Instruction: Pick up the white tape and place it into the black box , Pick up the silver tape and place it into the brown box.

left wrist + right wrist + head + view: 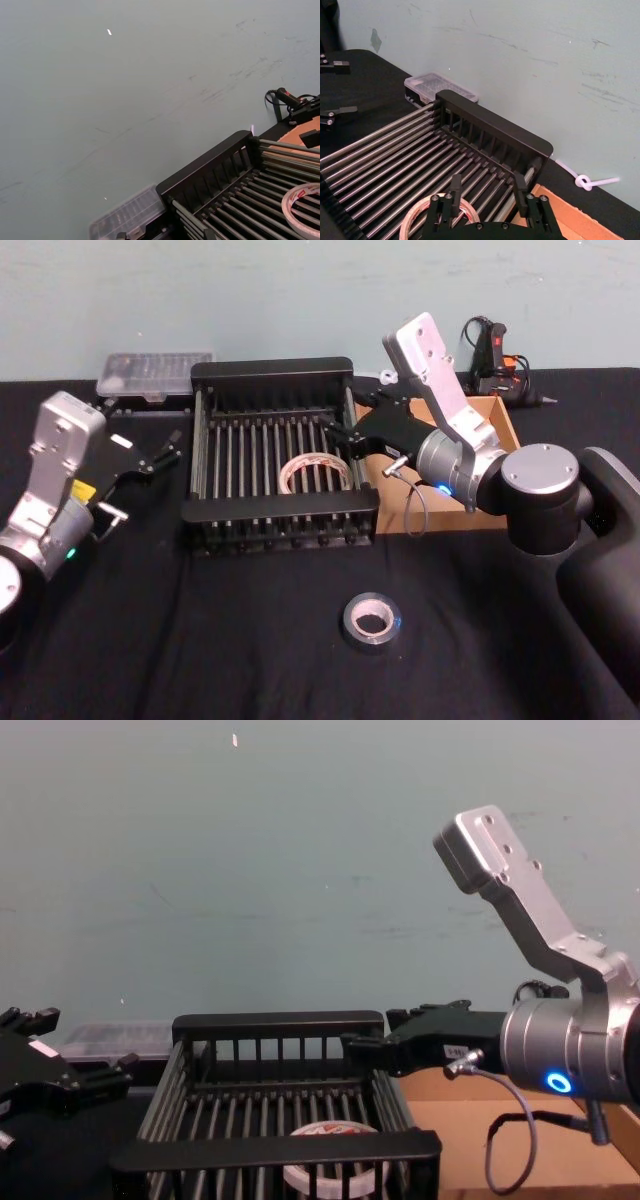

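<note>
With the white tape (pixel 315 472) already lying flat on the barred floor of the black box (pixel 270 368), I reckon the silver tape (pixel 370 620) is my next job. It sits alone on the black table (pixel 250 640) in front of the box, well apart from the brown box (pixel 495 420) at the right. I judge it light, rigid and smooth, best pinched across the ring wall, one finger through the hole. My right gripper (pixel 350 418) hangs over the black box's right rim, jaws spread and holding nothing. My left gripper (pixel 168 452) idles left of the box, jaws apart.
</note>
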### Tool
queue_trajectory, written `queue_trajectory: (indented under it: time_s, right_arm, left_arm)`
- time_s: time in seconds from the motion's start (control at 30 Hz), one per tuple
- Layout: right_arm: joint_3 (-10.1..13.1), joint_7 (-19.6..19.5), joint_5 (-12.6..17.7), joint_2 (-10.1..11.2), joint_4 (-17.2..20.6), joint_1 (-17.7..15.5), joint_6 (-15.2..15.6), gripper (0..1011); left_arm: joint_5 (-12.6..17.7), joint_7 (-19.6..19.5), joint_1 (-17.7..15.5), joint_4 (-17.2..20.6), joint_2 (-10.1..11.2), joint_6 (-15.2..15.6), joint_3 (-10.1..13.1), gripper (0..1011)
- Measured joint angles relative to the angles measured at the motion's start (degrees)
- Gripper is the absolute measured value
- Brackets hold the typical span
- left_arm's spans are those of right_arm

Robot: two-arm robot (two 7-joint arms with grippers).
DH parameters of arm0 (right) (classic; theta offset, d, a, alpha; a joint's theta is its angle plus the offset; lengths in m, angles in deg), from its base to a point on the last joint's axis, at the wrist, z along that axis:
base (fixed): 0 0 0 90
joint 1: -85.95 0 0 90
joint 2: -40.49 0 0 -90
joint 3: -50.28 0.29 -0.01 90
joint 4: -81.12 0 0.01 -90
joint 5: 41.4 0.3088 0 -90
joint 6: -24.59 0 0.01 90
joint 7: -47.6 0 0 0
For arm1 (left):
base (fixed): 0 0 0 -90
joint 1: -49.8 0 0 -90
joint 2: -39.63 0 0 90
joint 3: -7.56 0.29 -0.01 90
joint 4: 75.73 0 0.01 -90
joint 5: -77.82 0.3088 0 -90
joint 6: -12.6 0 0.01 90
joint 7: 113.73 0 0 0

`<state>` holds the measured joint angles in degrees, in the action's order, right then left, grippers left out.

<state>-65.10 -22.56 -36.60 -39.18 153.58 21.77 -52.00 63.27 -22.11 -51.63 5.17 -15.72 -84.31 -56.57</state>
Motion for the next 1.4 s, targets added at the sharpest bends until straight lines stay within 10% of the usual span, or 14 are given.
queue_trajectory:
  time_s: [0.43, 0.87, 1.4]
  right_arm:
    - [0.0, 0.0, 0.0, 0.0, 0.0, 0.0, 0.0, 1002]
    - [1.6, -1.4, -0.1, 0.9, 4.0, -2.2, 1.3, 1002]
    - [7.1, 1.7, 6.2, 9.6, 21.0, -15.3, 5.6, 1003]
  left_arm:
    - [0.0, 0.0, 0.0, 0.0, 0.0, 0.0, 0.0, 1001]
    - [0.0, 0.0, 0.0, 0.0, 0.0, 0.0, 0.0, 1001]
    - [0.0, 0.0, 0.0, 0.0, 0.0, 0.0, 0.0, 1001]
